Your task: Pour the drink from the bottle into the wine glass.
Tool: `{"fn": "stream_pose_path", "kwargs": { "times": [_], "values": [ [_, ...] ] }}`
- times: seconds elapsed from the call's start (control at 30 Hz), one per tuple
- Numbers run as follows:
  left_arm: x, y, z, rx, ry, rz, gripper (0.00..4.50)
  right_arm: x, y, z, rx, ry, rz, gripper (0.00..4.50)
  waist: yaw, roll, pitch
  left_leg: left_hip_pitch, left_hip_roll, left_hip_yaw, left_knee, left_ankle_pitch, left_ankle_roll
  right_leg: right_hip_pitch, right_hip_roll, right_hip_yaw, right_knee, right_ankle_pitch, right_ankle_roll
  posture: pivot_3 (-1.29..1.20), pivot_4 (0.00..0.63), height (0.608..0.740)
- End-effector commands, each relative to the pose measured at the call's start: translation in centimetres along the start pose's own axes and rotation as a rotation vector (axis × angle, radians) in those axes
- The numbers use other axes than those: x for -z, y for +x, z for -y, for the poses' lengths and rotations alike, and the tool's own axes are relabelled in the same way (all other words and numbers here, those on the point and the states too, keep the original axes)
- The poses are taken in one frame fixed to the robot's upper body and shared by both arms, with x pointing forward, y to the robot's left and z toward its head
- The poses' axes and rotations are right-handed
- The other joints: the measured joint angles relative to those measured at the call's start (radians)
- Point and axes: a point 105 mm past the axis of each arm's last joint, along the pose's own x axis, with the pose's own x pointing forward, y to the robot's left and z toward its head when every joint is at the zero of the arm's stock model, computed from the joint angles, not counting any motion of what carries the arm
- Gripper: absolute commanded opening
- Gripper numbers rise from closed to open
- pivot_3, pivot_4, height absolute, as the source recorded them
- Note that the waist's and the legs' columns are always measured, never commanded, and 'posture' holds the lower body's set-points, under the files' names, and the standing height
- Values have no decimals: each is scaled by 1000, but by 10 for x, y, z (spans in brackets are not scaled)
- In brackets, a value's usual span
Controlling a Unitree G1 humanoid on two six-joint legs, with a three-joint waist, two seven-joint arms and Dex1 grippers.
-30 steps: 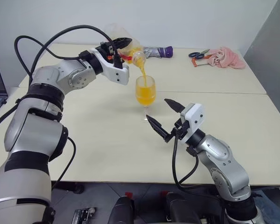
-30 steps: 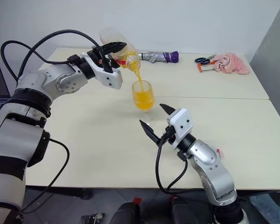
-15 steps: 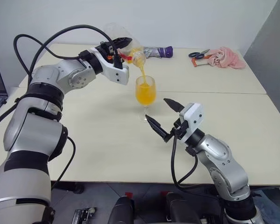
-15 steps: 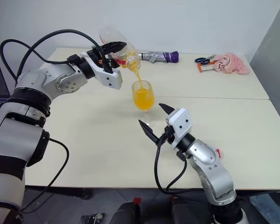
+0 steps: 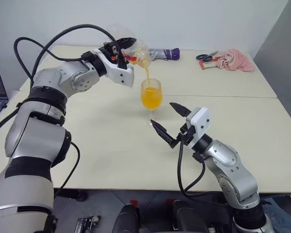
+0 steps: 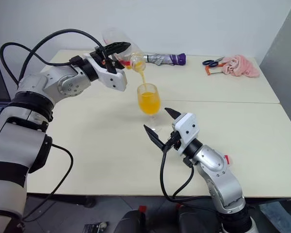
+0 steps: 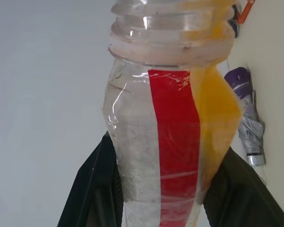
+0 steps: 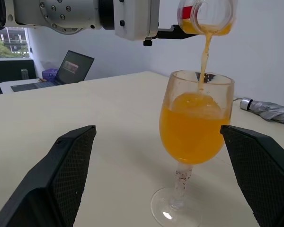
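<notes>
Drink (image 8: 191, 130) fills most of the wine glass (image 5: 151, 95) standing on the cream table (image 5: 102, 136) — a thin orange stream runs into it from the tipped bottle (image 6: 121, 46). We see our left gripper (image 5: 120, 48) pinching that bottle above the rim. Our right gripper (image 5: 168, 122) waits just beside the stem, fingers (image 8: 68, 165) spread wide, touching nothing.

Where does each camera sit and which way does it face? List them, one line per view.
Head stereo pair: looks forward and down on the table, both arms, the bottle pouring.
Left wrist: looks along the left gripper, shut on the bottle.
Right wrist: looks past the open right gripper at the wine glass.
All share the bottle.
</notes>
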Motion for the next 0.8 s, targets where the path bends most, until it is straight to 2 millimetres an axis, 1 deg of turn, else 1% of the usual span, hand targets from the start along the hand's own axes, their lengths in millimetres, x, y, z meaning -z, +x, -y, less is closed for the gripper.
{"fn": "stream_pose_path", "kwargs": {
  "times": [0.03, 0.23, 0.33, 0.43, 0.47, 0.53, 0.57, 0.67, 0.7, 0.8],
  "values": [
    [-2, 3, -19, -92, -73, 8, 1706, -13, 1, -3, -13, -21, 52, 4500, 0, 0, 0, 0, 0, 0, 0, 0, 0, 0, 0, 0, 0, 0, 0, 0, 150, 740],
    [-11, 4, -12, -104, -215, 40, 1706, -13, 1, -3, -16, -23, 51, 4500, 0, 0, 0, 0, 0, 0, 0, 0, 0, 0, 0, 0, 1, 0, 0, 0, 150, 740],
    [-11, 3, -9, -114, -308, 37, 1706, -13, 1, -3, -18, -25, 51, 4500, 0, 0, 0, 0, 0, 0, 0, 0, 0, 0, 0, 0, 1, 0, 0, 0, 150, 740],
    [-3, -1, -6, -154, -491, 0, 1706, -13, 2, -3, -26, -29, 49, 4500, 0, 0, 0, 0, 0, 0, 1, 0, 0, 0, 0, 0, 1, 0, 0, 0, 150, 740],
    [5, -4, -6, -188, -594, -39, 1706, -12, 2, -3, -37, -32, 43, 4500, -1, 0, 0, 0, 0, 0, 1, 0, 0, 0, 0, 0, 1, 0, 0, 0, 150, 740],
    [16, -11, -3, -218, -720, -84, 1706, -11, 1, -3, -57, -34, 31, 4500, -3, 0, 0, 1, 0, 0, 1, 0, 0, 0, 0, 0, 2, 0, 0, 0, 150, 740],
    [24, -17, 2, -231, -805, -122, 1706, -11, 0, -4, -80, -15, 21, 4500, -6, 0, 0, 1, 1, 0, 1, 0, 0, 0, 0, 0, 2, 0, 0, 0, 150, 740],
    [49, -49, 30, -275, -1084, -268, 1706, -12, -1, -8, -169, 29, -13, 4500, -21, 0, 0, 2, 4, 0, 1, 0, 0, 0, 0, 1, 4, 0, 0, 0, 150, 740],
    [53, -58, 37, -283, -1134, -302, 1706, -12, -2, -9, -193, 34, -26, 4500, -24, 0, 0, 2, 4, 0, 1, 0, 0, 0, 0, 1, 4, 0, 0, 0, 150, 740],
    [58, -76, 49, -316, -1260, -371, 1705, -11, -2, -11, -246, 41, -58, 4500, -25, 0, 0, 2, 4, -1, 2, 0, 0, 0, 0, 0, 5, 0, 0, 0, 150, 740]
  ]
}}
